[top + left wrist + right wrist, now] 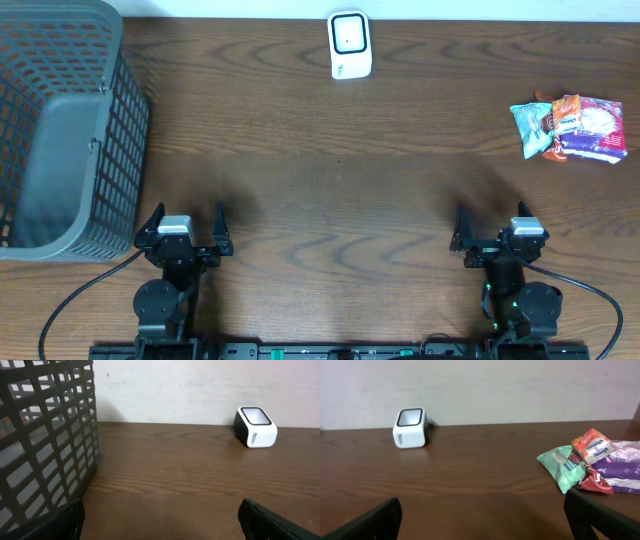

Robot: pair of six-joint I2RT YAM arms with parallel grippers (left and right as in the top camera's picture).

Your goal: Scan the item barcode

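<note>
our left gripper (190, 218) sits in the lower left of the overhead frame, our right gripper (490, 220) in the lower right, both with jaws spread wide and empty. our left arm (160, 298) and right arm (527, 305) are folded low at the bottom edge, fingers (272, 522) pointing toward the frame's top.

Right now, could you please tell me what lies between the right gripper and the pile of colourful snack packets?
Only bare dark wooden table separates the right gripper from the colourful snack packets, as the overhead view shows.
</note>
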